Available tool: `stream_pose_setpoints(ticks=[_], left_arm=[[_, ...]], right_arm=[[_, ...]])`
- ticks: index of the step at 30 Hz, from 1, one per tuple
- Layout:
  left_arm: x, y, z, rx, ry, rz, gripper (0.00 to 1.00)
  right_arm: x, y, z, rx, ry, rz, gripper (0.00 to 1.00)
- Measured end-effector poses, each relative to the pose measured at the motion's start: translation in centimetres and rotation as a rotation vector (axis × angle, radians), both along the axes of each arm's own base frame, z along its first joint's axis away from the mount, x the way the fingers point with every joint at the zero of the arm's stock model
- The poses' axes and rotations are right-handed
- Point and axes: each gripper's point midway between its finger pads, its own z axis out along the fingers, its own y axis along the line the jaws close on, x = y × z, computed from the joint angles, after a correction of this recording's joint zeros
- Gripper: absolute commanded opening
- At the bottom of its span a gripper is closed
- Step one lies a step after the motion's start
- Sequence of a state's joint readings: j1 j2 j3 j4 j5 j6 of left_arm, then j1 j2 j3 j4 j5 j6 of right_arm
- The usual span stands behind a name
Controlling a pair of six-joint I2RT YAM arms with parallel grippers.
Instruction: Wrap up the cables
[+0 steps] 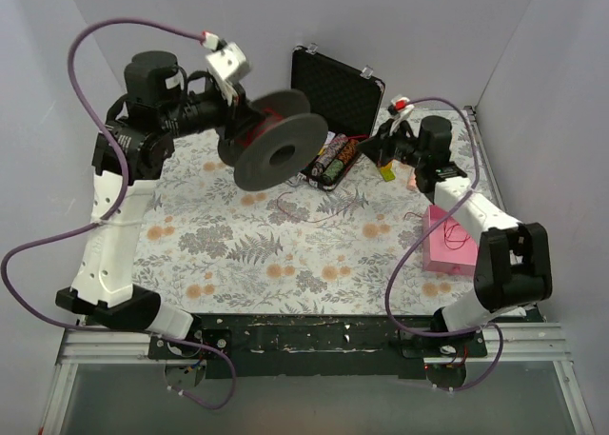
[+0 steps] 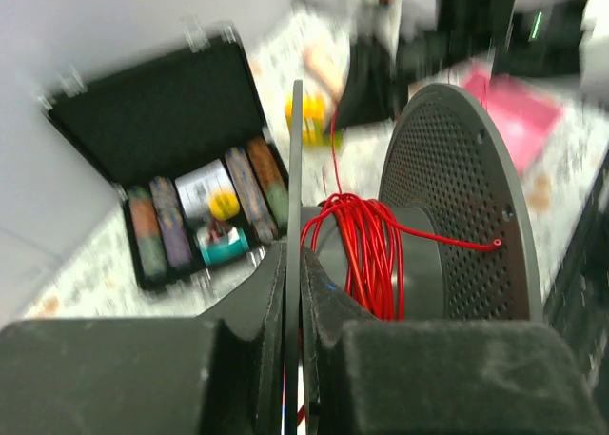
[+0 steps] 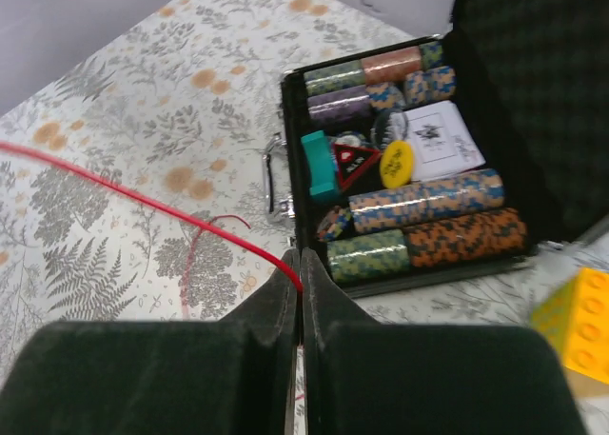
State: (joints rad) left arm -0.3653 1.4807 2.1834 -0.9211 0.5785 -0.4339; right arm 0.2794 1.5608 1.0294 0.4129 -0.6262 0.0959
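Thin red wire [image 2: 357, 254]: part coiled on grey perforated plastic spool [image 2: 466, 197], rest trailing over floral tablecloth [image 3: 114, 121] | left gripper [image 2: 295, 254] clamped on spool flange | right gripper [image 3: 298, 259] pinched closed on wire | advice: hold wire lightly taut, lay turns evenly between flanges.

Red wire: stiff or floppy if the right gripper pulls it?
Probably floppy: the red wire lies in loose curls on the table. Likely slips easily, being thread-thin in the shut right gripper. Its turns on the spool sit uneven, so may shift.

No legible text; white card [image 3: 440, 142] print unreadable.
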Motion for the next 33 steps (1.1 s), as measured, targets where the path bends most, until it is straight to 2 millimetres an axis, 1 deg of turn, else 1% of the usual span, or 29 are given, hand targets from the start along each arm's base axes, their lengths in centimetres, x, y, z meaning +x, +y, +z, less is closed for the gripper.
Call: stream_pose_setpoints(ticks=[1,2,3,5,6,7,9,10,12,13,15,16,18,22,24,27,30,31,32,33], left_arm=[[-0.4,0.2,-2.0,0.051,0.027,-0.016,0.00],[-0.6,0.4,-3.7,0.090,0.051,-0.026,0.00],[-0.9,0.6,-5.8,0.137,0.082,-0.039,0.00],[-1.2,1.0,-10.0,0.218,0.151,-0.063,0.00],[-1.2,1.1,-12.1,0.251,0.185,-0.071,0.00],[-1.1,1.2,-14.1,0.282,0.217,-0.077,0.00],[-0.7,1.4,-17.9,0.338,0.271,-0.079,0.00],[-0.5,1.4,-19.4,0.361,0.292,-0.077,0.00],[-0.2,1.3,-21.7,0.398,0.313,-0.067,0.00],[0.1,1.3,-22.6,0.416,0.315,-0.055,0.00],[1.1,0.9,-23.9,0.439,0.299,-0.019,0.00],[1.8,0.8,-24.2,0.445,0.287,0.007,0.00],[3.3,0.4,-24.2,0.435,0.260,0.063,0.00],[7.0,0.3,-23.1,0.366,0.207,0.210,0.00],[8.5,0.2,-22.3,0.311,0.191,0.270,0.00],[9.6,-0.4,-21.0,0.220,0.185,0.327,0.00],[10.4,-0.8,-19.6,0.117,0.194,0.379,0.00],[10.7,-0.8,-19.0,0.079,0.201,0.399,0.00],[10.9,-0.8,-18.5,0.054,0.206,0.413,0.00],[11.2,-0.7,-17.8,0.023,0.219,0.428,0.00]], right_arm=[[0.5,-1.4,1.0,-0.006,-0.001,-0.035,0.01],[0.7,-2.2,2.0,-0.016,-0.008,-0.053,0.01],[0.6,-2.4,3.4,-0.022,-0.018,-0.054,0.01],[0.0,-1.9,6.2,-0.026,-0.044,-0.031,0.01],[-0.6,-1.5,8.2,-0.026,-0.058,-0.011,0.01],[-1.1,-1.1,8.9,-0.026,-0.066,0.004,0.01],[-2.8,0.1,10.6,-0.036,-0.070,0.052,0.01],[-3.7,0.7,11.1,-0.045,-0.062,0.080,0.01],[-5.3,1.9,12.1,-0.062,-0.037,0.130,0.01],[-6.1,2.5,12.5,-0.072,-0.018,0.160,0.01],[-7.8,3.9,13.3,-0.091,0.022,0.219,0.01],[-8.6,4.5,13.7,-0.100,0.044,0.245,0.01],[-10.1,5.7,14.3,-0.116,0.090,0.290,0.01],[-13.3,8.3,15.2,-0.081,0.195,0.410,0.01],[-14.8,9.7,15.4,-0.041,0.259,0.464,0.01],[-16.2,12.3,15.7,0.040,0.305,0.525,0.01],[-16.7,14.5,15.9,0.123,0.312,0.552,0.01],[-16.7,15.1,15.8,0.141,0.309,0.553,0.05],[-16.6,15.7,15.9,0.152,0.298,0.551,0.13],[-16.5,16.2,16.0,0.157,0.278,0.545,0.24]])
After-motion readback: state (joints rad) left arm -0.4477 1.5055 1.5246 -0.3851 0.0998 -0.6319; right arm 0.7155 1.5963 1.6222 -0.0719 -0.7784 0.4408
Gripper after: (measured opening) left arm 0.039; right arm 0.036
